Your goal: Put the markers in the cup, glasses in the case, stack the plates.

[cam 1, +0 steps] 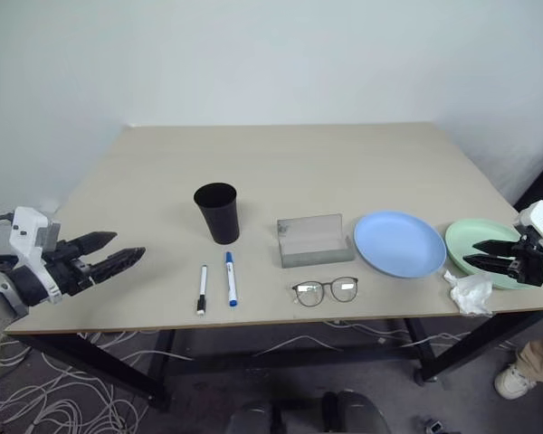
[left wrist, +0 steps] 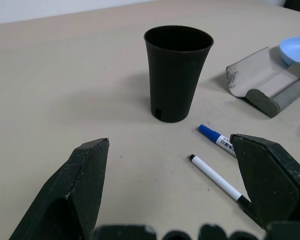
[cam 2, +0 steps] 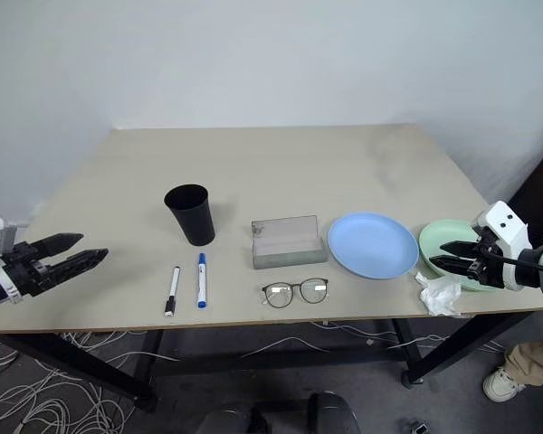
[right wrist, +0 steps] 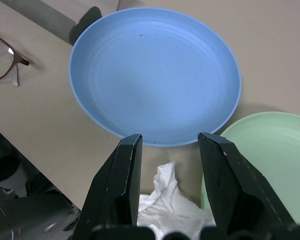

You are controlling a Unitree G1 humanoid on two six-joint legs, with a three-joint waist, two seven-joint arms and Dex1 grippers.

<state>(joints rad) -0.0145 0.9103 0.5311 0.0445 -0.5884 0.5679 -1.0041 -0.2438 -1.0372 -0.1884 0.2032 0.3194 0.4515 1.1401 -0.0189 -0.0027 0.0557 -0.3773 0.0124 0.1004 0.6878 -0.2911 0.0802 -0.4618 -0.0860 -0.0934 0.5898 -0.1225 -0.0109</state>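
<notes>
Left gripper (cam 1: pixel 125 250): over the table near its left edge, fingers spread wide, holding nothing.
Cup (cam 1: pixel 217 212): black, upright, left of centre.
Markers: black-capped marker (cam 1: pixel 202 289) and blue-capped marker (cam 1: pixel 230 278), side by side in front of the cup.
Case (cam 1: pixel 313 240): grey, lying open, centre.
Glasses (cam 1: pixel 326 290): folded, just in front of the case.
Blue plate (cam 1: pixel 399 243): right of the case.
Tissue (cam 1: pixel 471 293): crumpled, at the front edge.
Green plate (cam 1: pixel 475 239): near the right edge, just beside the blue one.
Right gripper (cam 1: pixel 473 253): over the green plate, fingers partly apart, empty.
</notes>
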